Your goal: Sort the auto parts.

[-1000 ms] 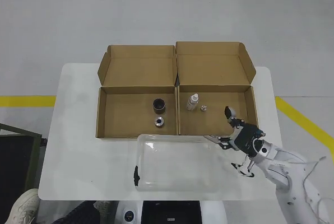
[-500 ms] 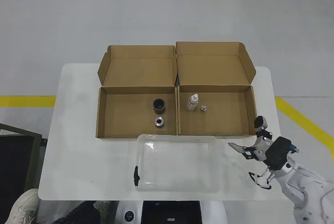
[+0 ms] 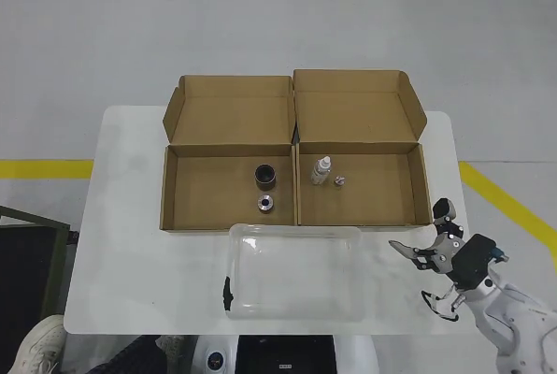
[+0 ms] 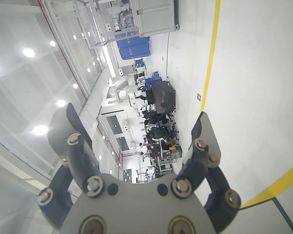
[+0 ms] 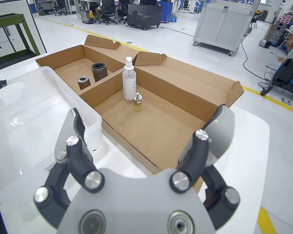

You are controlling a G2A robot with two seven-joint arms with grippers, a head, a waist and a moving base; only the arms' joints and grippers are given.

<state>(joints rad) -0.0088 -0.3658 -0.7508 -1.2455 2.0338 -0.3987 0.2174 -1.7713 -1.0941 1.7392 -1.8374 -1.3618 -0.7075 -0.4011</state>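
Cardboard, two open boxes side by side on the far half of a white table [image 3: 129, 234], lids folded back

- Left box [image 3: 180, 192]: one dark sleeve [image 3: 264, 175], standing on end, long axis vertical, open bore up; one shorter grey metal ring [image 3: 264, 203] just near of it, flat on its end, bore up. The two stand close but apart
- Right box [image 3: 381, 196]: one clear spray bottle [image 3: 321, 169] with white nozzle, upright, long axis vertical, nozzle up, at the box's far left; one small metal-capped vial [image 3: 339, 179] with a yellowish base, upright, just right of the bottle
- Clear plastic tub [image 3: 297, 227]: set near of both boxes, long side running left to right, its far rim touching or almost touching the box fronts
- Right gripper [image 3: 420, 229]: fingers spread wide, nothing between them, over the right near part of the table, between the tub's right end and the right box's near right corner, pointing toward the boxes
- Left gripper [image 4: 136, 116]: fingers apart, holding nothing, aimed out at the hall floor and ceiling
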